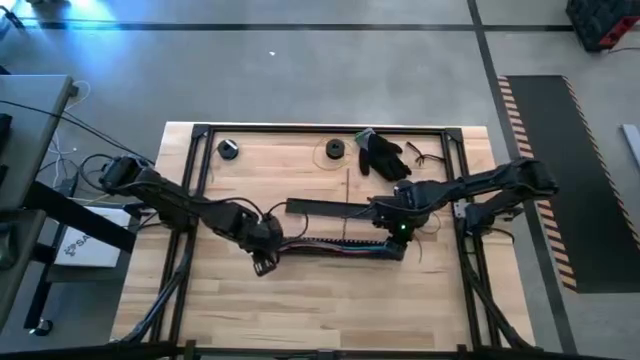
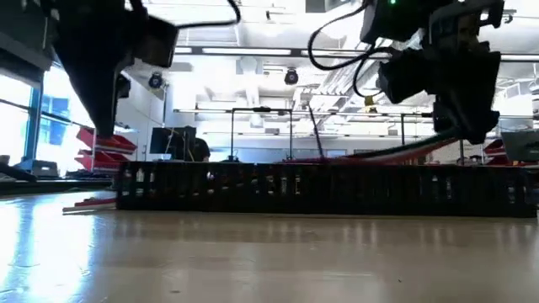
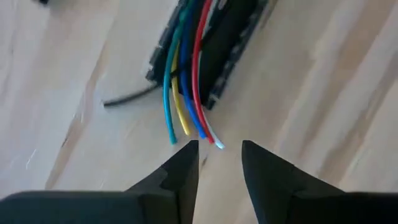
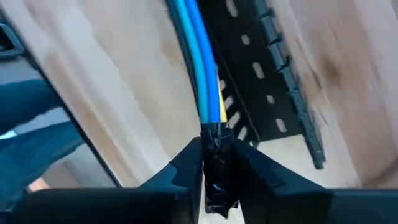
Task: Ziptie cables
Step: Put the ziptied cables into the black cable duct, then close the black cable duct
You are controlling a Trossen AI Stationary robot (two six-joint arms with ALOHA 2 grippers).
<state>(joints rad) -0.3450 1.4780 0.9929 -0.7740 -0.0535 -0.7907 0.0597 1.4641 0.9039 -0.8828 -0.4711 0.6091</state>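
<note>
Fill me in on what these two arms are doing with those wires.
The coloured cables lie along a black slotted duct on the wooden table. The right claw is shut on one end of the cables, at the duct's right end. The left claw is open at the duct's left end, just short of the loose wire tips. A ziptie is already at the bundle.

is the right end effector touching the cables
Touching. The right wrist view shows the right end effector shut on the cables, pinching their dark end.
</note>
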